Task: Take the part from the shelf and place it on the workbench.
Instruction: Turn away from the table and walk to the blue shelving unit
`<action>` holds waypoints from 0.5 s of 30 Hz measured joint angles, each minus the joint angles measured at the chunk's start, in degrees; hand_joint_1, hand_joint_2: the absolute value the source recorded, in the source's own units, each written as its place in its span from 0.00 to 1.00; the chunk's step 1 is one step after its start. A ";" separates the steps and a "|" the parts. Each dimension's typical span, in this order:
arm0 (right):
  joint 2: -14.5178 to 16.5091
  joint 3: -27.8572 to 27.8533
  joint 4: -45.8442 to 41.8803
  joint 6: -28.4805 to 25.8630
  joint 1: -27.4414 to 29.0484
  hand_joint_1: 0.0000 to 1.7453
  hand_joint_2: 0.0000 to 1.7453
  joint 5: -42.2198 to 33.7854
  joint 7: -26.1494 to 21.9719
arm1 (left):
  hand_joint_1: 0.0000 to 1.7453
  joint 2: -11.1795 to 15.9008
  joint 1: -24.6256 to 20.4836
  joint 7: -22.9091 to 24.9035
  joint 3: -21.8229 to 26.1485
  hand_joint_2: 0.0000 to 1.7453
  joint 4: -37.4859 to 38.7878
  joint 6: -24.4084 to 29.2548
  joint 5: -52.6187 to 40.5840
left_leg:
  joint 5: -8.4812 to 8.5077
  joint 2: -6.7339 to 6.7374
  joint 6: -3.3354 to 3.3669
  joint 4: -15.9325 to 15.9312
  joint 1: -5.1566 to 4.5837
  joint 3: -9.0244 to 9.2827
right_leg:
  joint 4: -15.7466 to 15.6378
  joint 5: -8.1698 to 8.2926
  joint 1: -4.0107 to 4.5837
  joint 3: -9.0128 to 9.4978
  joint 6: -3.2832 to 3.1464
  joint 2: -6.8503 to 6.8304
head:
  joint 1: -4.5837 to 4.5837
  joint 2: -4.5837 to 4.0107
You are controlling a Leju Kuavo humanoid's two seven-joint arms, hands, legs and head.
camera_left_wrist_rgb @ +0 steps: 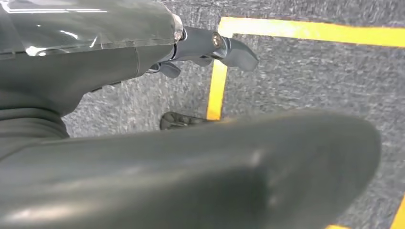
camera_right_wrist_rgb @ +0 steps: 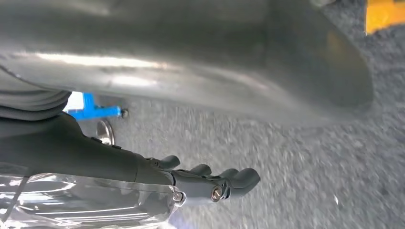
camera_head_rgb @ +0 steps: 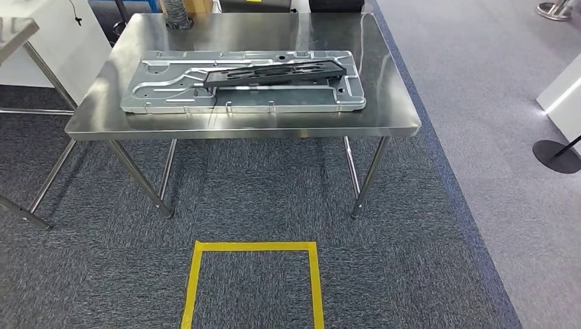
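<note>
The left hand [camera_left_wrist_rgb: 210, 47] hangs over grey carpet [camera_left_wrist_rgb: 305, 76] beside a yellow tape line [camera_left_wrist_rgb: 217, 86]; its dark fingers [camera_left_wrist_rgb: 236, 53] reach out loosely with nothing between them. The right hand [camera_right_wrist_rgb: 210, 183] hangs likewise above the carpet, its fingers [camera_right_wrist_rgb: 243, 177] side by side, slightly bent and holding nothing.

Ahead, in the head view, one square outline of yellow tape marks the carpet, and beyond it stands one stainless steel surface [camera_head_rgb: 384, 103] on slender legs. On it lie two parts: a large, flat, light grey stamped metal panel [camera_head_rgb: 171, 96] and, resting on top of that, one long black part [camera_head_rgb: 274, 70], set slightly askew along the panel's length. A second steel table [camera_head_rgb: 14, 31] shows at the far left edge. One dark round stand base [camera_head_rgb: 555, 156] sits on the lighter floor to the right.
</note>
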 joint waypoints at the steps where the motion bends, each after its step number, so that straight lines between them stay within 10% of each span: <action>1: 0.01 0.00 0.11 0.08 -0.02 0.00 0.00 -0.19 -0.44 | 0.00 0.01 0.01 -0.22 -0.02 0.00 0.00 -0.14 -0.20 | 0.77 0.01 0.04 0.08 -0.12 -1.04 | 3.64 -1.87 -0.07 -0.64 0.13 0.00 | 0.00 0.00; 4: 0.02 0.00 0.24 0.24 -0.15 0.00 0.00 -0.60 -1.04 | 0.00 0.04 -0.01 -0.51 -0.08 0.00 0.00 -0.26 -0.59 | 2.83 0.03 -0.19 0.71 -0.26 -4.23 | 5.54 0.72 -0.14 1.93 0.22 0.00 | -0.01 0.00; 6: 0.02 0.00 0.27 0.20 -0.31 0.00 0.00 -0.85 -0.91 | 0.00 0.08 -0.05 -0.53 -0.15 0.00 -0.01 -0.32 -0.99 | 3.89 -0.01 -0.55 1.61 -0.33 -6.14 | -2.30 2.99 -0.09 8.26 0.00 -0.02 | -0.01 0.00; 8: 0.02 0.00 0.29 0.18 -0.57 0.00 0.00 -1.07 -0.57 | 0.00 0.15 -0.11 -0.42 -0.31 0.00 -0.02 -0.39 -1.52 | 4.79 0.00 -1.11 2.45 -0.45 -7.35 | -10.40 1.83 0.10 13.62 -0.51 -0.01 | -0.01 0.00; 11: 0.07 -0.01 0.34 0.18 -0.54 0.00 0.00 -1.15 0.08 | 0.00 0.42 -0.22 -0.19 -0.46 0.00 -0.01 -0.41 -1.88 | 5.99 0.00 -2.08 2.70 -0.31 -8.06 | -12.73 1.74 0.25 14.05 -1.63 -0.10 | -0.01 0.00; 15: 0.15 -0.04 0.43 0.15 -0.38 0.00 0.00 -1.15 0.99 | 0.00 0.68 -0.11 -0.07 -0.48 0.00 0.00 -0.41 -2.21 | -3.26 -0.31 -3.21 11.32 0.19 -10.73 | -12.78 4.44 0.06 11.03 -3.00 -0.49 | -0.01 0.00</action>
